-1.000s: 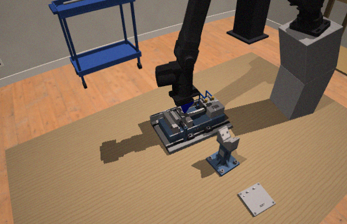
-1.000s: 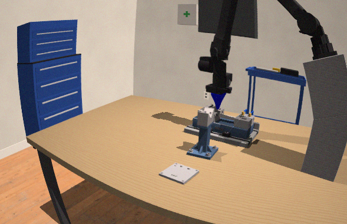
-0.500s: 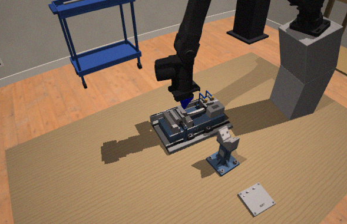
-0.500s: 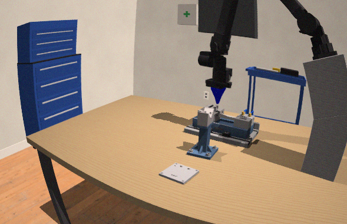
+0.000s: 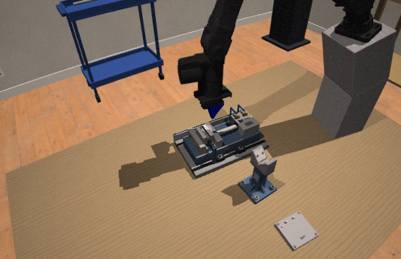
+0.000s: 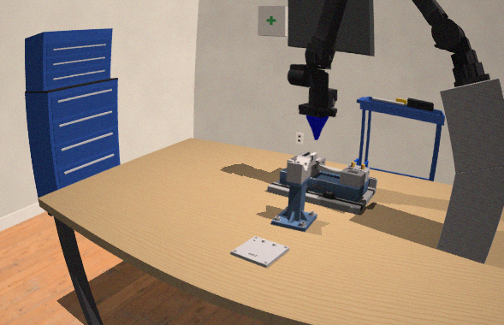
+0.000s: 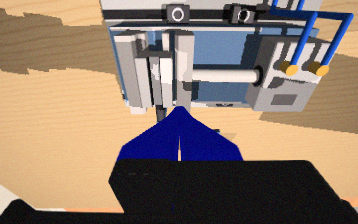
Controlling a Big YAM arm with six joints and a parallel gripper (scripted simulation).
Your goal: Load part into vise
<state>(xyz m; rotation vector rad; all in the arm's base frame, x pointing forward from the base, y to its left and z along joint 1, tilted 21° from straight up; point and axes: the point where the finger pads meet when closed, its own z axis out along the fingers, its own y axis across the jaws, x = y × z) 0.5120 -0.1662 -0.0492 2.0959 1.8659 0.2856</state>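
Note:
The vise stands open. The part [image 7: 167,80] [image 5: 201,133] lies between the fixed jaw [image 7: 127,70] [image 5: 197,140] and the moving jaw [image 7: 184,67] [image 5: 217,138], its long slot facing up. Its long side is beside the fixed jaw; contact is hard to tell. A narrow gap separates it from the moving jaw. A short dark rod [image 7: 160,114], apparently the work stop, shows at its near end in the wrist view; contact is unclear. My gripper [image 5: 213,117] [image 6: 317,138] [image 7: 179,112] is shut and empty, above the vise's back side. The V-block [image 5: 260,159] [image 6: 299,171] is empty.
The infeed plate [image 5: 297,232] [image 6: 258,252] carries no part. The cylinder body [image 5: 246,127] [image 6: 355,176] [image 7: 280,95] has blue hoses [image 7: 302,42] standing above it. A grey pedestal [image 5: 350,75] [image 6: 475,171] stands on the table at the right.

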